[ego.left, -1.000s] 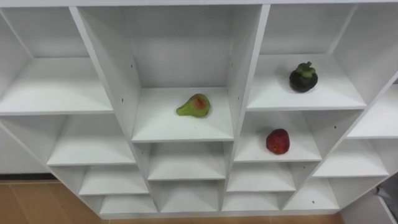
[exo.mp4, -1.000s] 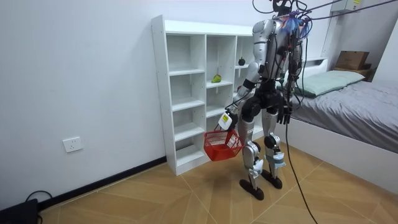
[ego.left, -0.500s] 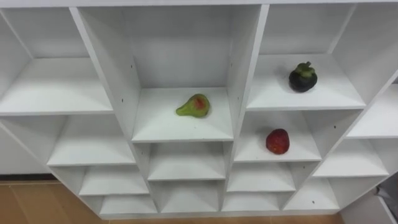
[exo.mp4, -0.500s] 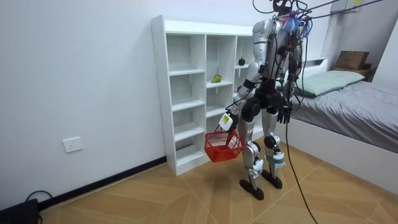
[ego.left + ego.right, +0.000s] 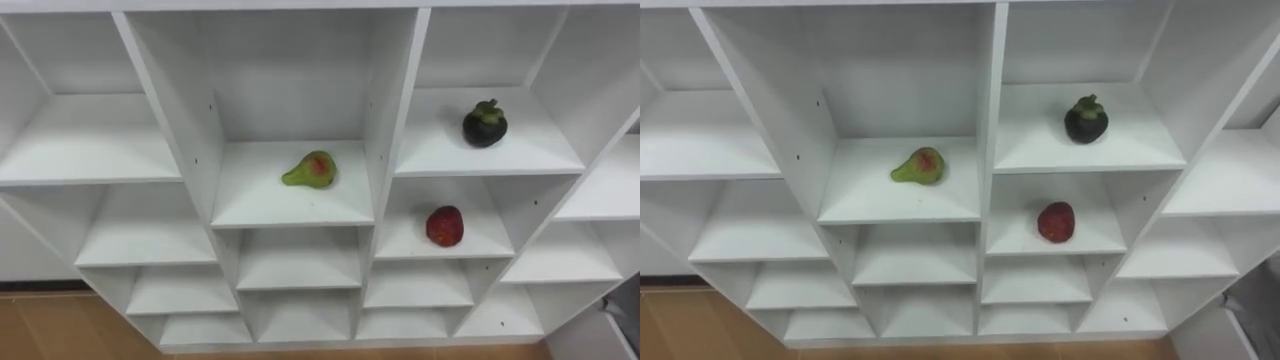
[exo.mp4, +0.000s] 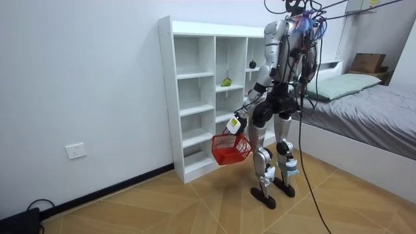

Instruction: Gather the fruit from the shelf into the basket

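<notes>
the red basket (image 6: 231,148) has swung up a touch since a moment ago. it hangs from the left hand (image 6: 238,121), which is closed round its handle. the right hand (image 6: 297,114) is down by the far hip; open or closed, i cannot tell. ahead in the white closet (image 5: 393,110) the pear (image 5: 311,169) lies in the middle compartment. a dark round fruit (image 5: 485,123) sits at its 2 o'clock and a red fruit (image 5: 445,226) at its 4 o'clock, each in its own compartment. none is collected yet. i'd let the basket settle first, then send the free hand straight in for the pear, clear of the upright panels.
</notes>
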Tool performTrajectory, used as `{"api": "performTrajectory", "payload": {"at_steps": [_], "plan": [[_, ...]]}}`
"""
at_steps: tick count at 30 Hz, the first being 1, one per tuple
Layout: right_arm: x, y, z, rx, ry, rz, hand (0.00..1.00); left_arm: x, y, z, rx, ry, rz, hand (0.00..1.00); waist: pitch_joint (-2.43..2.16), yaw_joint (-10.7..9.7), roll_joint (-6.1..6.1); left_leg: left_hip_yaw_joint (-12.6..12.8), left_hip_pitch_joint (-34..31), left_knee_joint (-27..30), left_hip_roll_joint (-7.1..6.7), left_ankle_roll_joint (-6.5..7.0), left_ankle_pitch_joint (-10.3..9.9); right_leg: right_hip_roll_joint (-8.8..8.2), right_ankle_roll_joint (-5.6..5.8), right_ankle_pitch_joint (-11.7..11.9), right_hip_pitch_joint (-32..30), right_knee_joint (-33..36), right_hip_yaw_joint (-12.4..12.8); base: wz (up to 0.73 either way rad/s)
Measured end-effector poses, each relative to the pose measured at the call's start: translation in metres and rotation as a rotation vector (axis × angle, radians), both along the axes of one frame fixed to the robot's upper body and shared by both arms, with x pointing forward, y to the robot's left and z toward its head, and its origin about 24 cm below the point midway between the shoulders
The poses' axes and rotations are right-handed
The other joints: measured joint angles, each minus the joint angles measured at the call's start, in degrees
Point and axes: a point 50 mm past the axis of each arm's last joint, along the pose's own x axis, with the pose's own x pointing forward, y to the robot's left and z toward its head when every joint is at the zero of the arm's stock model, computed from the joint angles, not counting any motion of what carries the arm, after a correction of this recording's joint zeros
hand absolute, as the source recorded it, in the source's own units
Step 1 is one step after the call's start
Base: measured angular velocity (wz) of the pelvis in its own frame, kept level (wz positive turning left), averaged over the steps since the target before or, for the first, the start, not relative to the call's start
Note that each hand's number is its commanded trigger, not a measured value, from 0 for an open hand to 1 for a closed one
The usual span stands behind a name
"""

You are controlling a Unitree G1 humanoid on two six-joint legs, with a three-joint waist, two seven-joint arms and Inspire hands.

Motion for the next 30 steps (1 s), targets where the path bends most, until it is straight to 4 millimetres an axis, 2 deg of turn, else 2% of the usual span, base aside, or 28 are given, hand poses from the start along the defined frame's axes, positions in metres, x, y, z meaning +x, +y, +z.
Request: {"api": "performTrajectory", "payload": {"at_steps": [4, 8, 15, 20, 30], "plan": [[0.036, 0.009, 0.029, -0.002, -0.263, 0.068, 0.0, 0.008, -0.001, 0.003, 0.004, -0.056, -0.01, 1.0, -0.11, 0.03, 0.11, 0.8, -0.13, -0.1, 0.22, -0.14, 0.08, 0.28, -0.15, 0.15, -0.74, -0.01, 1.03, -0.11], [0.056, 0.014, 0.053, -0.024, -0.433, 0.109, 0.0, 0.011, -0.002, 0.004, 0.007, -0.089, -0.024, 1.0, -0.21, -0.45, 0.08, 0.92, -0.08, -0.18, 0.18, -0.15, 0.09, 0.33, -0.11, 0.27, -0.69, -0.22, 1.1, -0.01], [0.071, 0.02, 0.083, -0.042, -0.61, 0.13, 0.0, 0.011, -0.003, 0.005, -0.002, -0.103, -0.038, 1.0, -0.51, -0.18, 0.02, 1.25, -0.12, -0.24, 0.26, -0.15, 0.09, 0.44, -0.09, 0.56, -0.94, -0.75, 1.56, -0.03], [0.082, 0.026, 0.116, -0.093, -0.779, 0.173, 0.0, 0.006, -0.003, 0.004, -0.009, -0.088, -0.037, 1.0, -0.57, 0.44, 0.4, 2.49, -0.28, -0.68, 0.34, -0.19, 0.12, 0.8, -0.19, 1.02, -1.69, -0.71, 2.8, -0.14], [0.092, 0.033, 0.145, -0.156, -0.927, 0.202, 0.0, 0.006, -0.004, 0.004, -0.028, -0.088, -0.047, 1.0, -0.84, -0.13, 0.38, 2.49, -1.1, -0.61, 0.31, -0.18, 0.17, 0.79, -0.19, 1.22, -2.02, -0.68, 2.84, 0.0]]}}
